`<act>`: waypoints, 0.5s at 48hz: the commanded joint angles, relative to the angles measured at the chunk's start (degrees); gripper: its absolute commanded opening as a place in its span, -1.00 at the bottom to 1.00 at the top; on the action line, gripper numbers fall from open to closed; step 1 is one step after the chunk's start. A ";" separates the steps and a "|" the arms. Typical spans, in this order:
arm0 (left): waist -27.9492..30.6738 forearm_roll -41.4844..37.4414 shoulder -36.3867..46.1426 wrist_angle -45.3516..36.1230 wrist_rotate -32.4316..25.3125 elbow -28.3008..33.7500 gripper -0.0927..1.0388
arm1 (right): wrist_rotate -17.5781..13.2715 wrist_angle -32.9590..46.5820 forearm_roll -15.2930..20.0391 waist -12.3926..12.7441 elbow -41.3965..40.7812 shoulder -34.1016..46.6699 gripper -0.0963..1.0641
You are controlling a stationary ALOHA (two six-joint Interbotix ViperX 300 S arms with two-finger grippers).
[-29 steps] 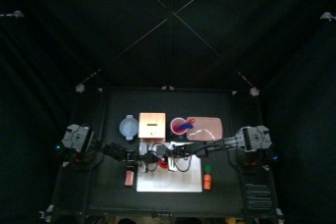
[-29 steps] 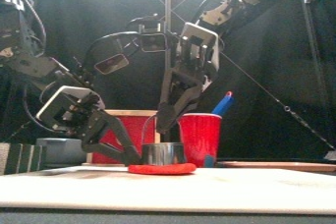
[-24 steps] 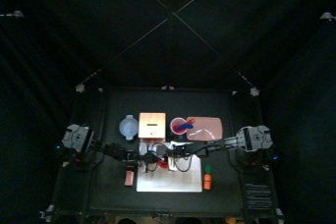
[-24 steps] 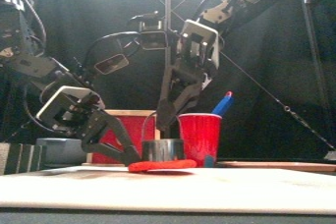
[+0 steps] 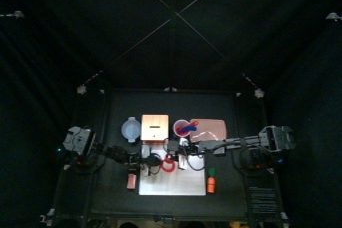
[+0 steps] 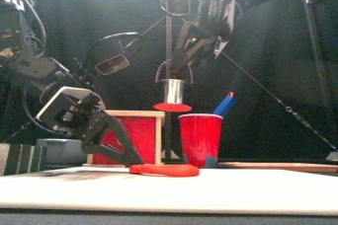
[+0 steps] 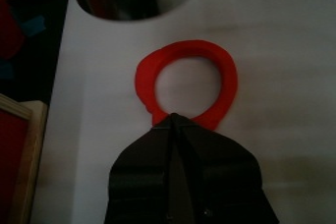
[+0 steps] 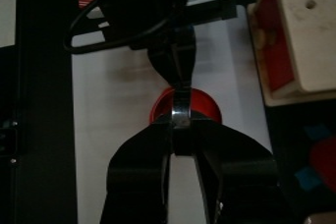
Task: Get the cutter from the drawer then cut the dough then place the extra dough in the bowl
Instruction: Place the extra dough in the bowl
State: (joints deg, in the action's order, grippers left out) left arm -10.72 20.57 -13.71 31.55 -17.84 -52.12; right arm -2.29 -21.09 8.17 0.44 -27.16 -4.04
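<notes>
Two hands are at work over the white cutting board [image 5: 187, 182], which lies toward the front of the black counter [image 5: 114, 107]. The right hand [image 6: 176, 63], on the arm coming in from the right, is clamped on the wire handle of the round metal cutter [image 6: 171, 86] and holds it in the air, well clear of the board and higher than the rim of the red cup [image 6: 201, 138]. A band of red dough, the cut disc [image 6: 172, 106], shows at the cutter's lower rim. In the right wrist view the cutter is seen edge-on between the closed jaws, with red on either side of it. Below, the dough ring [image 7: 188, 79] lies flat on the board with its middle open and the white surface showing through the hole. The left hand [image 7: 178, 120] reaches down from the left, its jaws drawn together to a point and resting on the ring's near edge. From the front the ring is a low red strip on the board, with the left hand at its left end. The pale wooden box [image 6: 132, 135] stands behind the ring, its red drawer front facing the front of the counter. The blue-grey bowl [image 5: 130, 128] sits just to its left, apart from the board. A blue toy knife [image 6: 224, 103] leans out of the red cup, which stands to the right of the ring.
</notes>
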 commanded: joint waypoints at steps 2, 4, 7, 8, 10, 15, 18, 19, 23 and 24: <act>-0.09 0.26 0.26 -0.35 0.00 0.44 0.07 | -0.09 0.44 0.62 0.88 -4.04 -6.50 0.12; -0.09 0.35 0.44 -0.70 0.00 0.53 0.07 | -0.09 0.44 0.97 0.88 -5.63 -7.56 0.12; 0.00 0.44 0.70 -1.05 0.00 0.70 0.07 | -0.09 0.44 2.02 0.88 -8.44 -9.14 0.12; 0.00 0.44 0.79 -1.14 0.00 0.70 0.07 | -0.09 0.62 2.55 0.88 -9.23 -9.58 0.12; 0.00 0.53 1.05 -1.23 -0.09 0.97 0.07 | -0.09 0.88 4.04 0.79 -11.69 -10.63 0.12; 0.26 0.79 1.76 -1.23 -0.09 1.41 0.07 | 0.09 1.67 6.06 0.44 -16.61 -11.95 0.12; 0.26 0.79 2.20 -1.32 -0.18 1.85 0.07 | 0.09 2.46 6.42 0.35 -19.60 -12.48 0.12; 0.35 0.88 2.37 -1.41 -0.26 1.93 0.07 | 0.09 2.90 6.68 0.35 -20.30 -12.48 0.12; 0.44 0.79 2.90 -2.11 -0.26 2.46 0.07 | 0.09 5.27 6.68 -0.35 -22.41 -12.48 0.12; 0.53 0.88 3.08 -2.29 -0.26 2.55 0.07 | 0.09 5.98 6.68 -0.44 -22.85 -12.48 0.12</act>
State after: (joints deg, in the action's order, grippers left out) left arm -10.37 21.45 -12.48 29.53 -18.02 -51.06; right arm -2.29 -17.84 14.68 0.62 -48.87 -15.03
